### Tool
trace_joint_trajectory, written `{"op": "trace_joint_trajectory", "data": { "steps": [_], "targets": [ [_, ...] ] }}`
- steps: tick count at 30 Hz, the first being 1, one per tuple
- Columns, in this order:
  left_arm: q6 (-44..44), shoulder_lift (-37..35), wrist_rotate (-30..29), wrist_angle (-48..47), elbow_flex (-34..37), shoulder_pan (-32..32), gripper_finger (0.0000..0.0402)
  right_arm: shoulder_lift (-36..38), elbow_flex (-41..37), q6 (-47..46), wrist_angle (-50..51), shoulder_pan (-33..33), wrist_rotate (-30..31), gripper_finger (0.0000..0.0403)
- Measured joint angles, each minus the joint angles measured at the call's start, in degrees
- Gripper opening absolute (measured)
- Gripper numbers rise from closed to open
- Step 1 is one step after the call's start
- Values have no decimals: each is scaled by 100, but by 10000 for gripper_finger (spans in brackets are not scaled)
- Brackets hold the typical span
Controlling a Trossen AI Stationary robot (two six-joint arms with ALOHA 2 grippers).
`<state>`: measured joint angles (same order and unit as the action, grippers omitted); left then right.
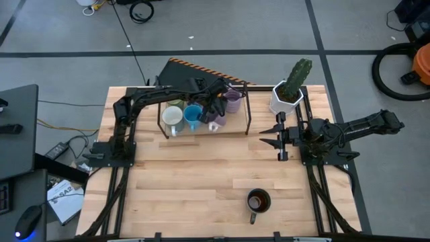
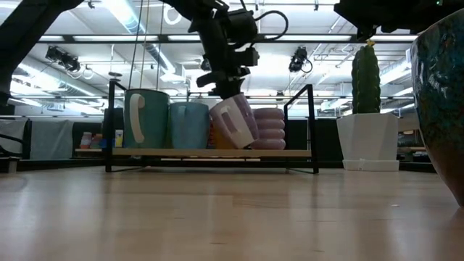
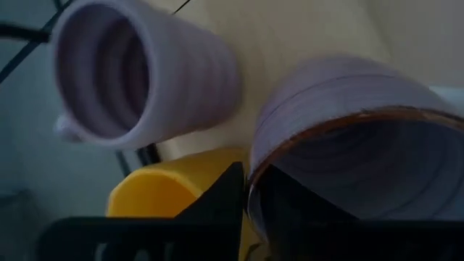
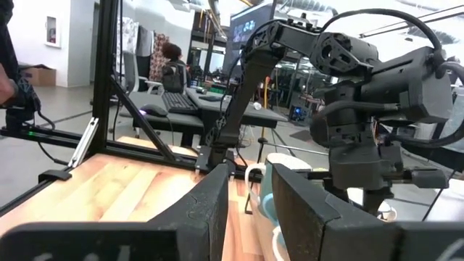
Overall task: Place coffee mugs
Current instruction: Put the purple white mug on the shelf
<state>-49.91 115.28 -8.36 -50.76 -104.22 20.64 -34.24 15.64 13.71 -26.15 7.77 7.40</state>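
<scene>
A black wire rack (image 1: pixel 246 114) with a wooden shelf stands at the table's far middle. On it stand a green mug (image 2: pixel 145 118), a blue mug (image 2: pixel 188 125), an orange mug (image 3: pixel 163 192) and a ribbed lilac mug (image 2: pixel 269 128). From above, a grey-white mug (image 1: pixel 173 119) shows beside the blue one. My left gripper (image 2: pixel 230 90) is over the rack, shut on a second lilac mug (image 2: pixel 235 122), which is tilted. A dark brown mug (image 1: pixel 258 201) stands alone near the front edge. My right gripper (image 1: pixel 270 134) waits open at the right, beside the rack. My left gripper holds the second lilac mug by its rim (image 3: pixel 255 190), one finger (image 3: pixel 226 197) outside the wall and the other inside the mouth. The fingers come slanting down from above. The mug tilts below them, its lower edge (image 2: pixel 251 143) down at the rack's shelf; whether it rests there I cannot tell.
A white faceted pot with a cactus (image 1: pixel 290 91) stands right of the rack, close to my right arm. The rack's upright rods (image 2: pixel 312 127) frame the shelf. Bare wood lies between the rack and the dark brown mug.
</scene>
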Motion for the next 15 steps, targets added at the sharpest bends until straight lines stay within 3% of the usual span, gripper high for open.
{"op": "trace_joint_trajectory", "data": {
  "steps": [9, 15],
  "targets": [
    [177, -4, -109, 65, 0, -37, 90, 0, 0, -1, 1, 0, 0, 114],
    [267, -9, -123, 104, 0, -124, 95, 0, 0, -1, 2, 0, 0, 114]
  ]
}}
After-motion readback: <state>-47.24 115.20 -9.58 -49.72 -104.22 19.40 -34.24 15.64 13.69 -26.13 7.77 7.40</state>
